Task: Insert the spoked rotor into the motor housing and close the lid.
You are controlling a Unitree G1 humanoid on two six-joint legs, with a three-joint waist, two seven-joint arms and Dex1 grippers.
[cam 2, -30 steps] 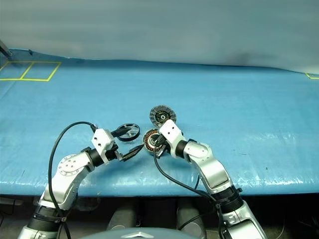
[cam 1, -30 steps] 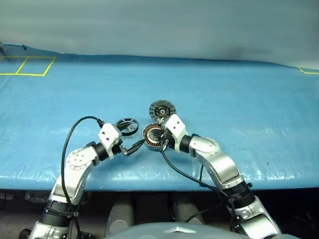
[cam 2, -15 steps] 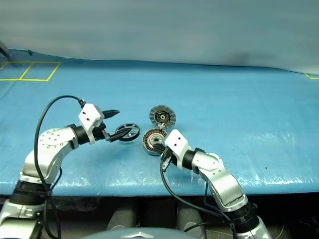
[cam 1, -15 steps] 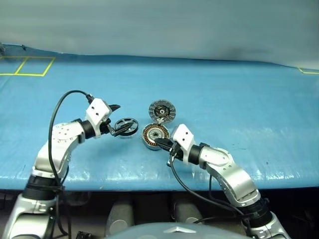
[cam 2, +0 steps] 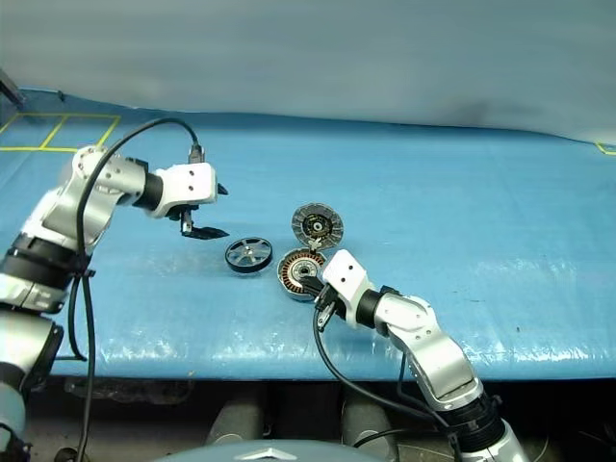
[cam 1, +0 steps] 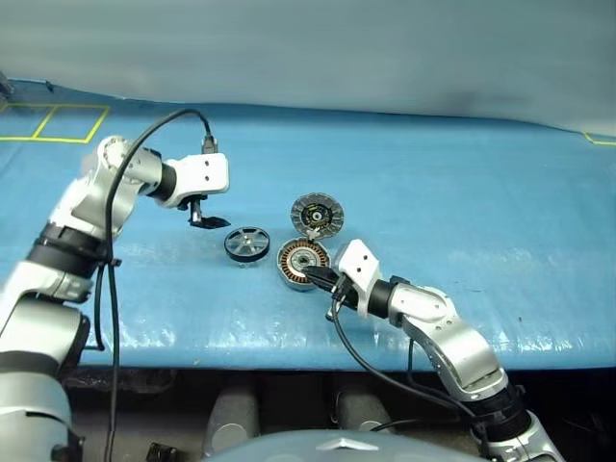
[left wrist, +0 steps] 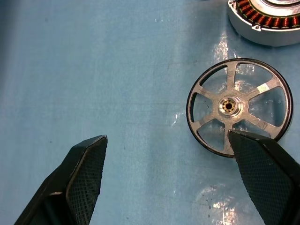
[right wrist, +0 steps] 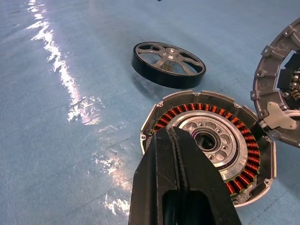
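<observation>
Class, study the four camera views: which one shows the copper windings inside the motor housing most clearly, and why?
The right wrist view: the motor housing sits close, open side up, its copper winding ring visible. The left wrist view catches one edge of it. The two head views show it small on the blue table, between the spoked rotor and the lid.

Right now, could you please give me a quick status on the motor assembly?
Left gripper open above table, empty. Right gripper shut, at motor housing. Spoked rotor flat on table, lid beside housing. Nothing in the way.

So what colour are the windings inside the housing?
Copper-orange windings, ringed inside the silver housing; clearest in the right wrist view.
</observation>
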